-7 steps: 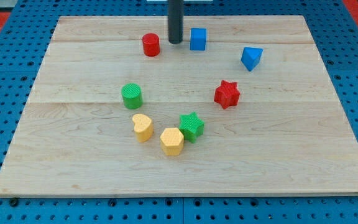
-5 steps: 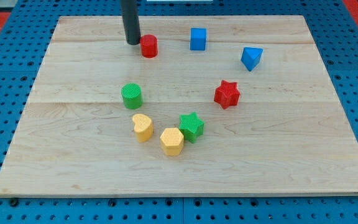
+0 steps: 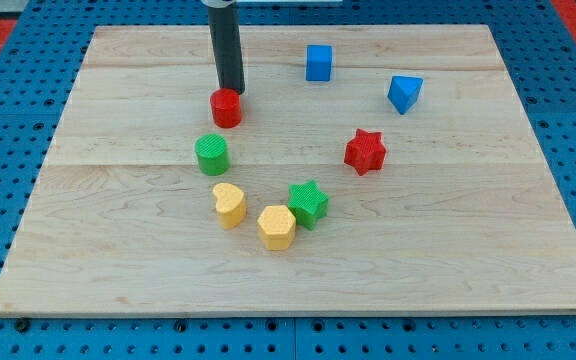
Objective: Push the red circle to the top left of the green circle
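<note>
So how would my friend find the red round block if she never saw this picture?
Start at the wooden board and look in its upper half, a bit toward the view's left, where the dark rod comes down. My tip sits right against the red circle, just above the green circle. The only other red block is a star.

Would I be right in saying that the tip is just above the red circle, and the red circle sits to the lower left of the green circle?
Not quite. My tip is indeed just above the red circle, but the camera view shows the red circle above the green circle, slightly to its upper right, not to its lower left.
</note>
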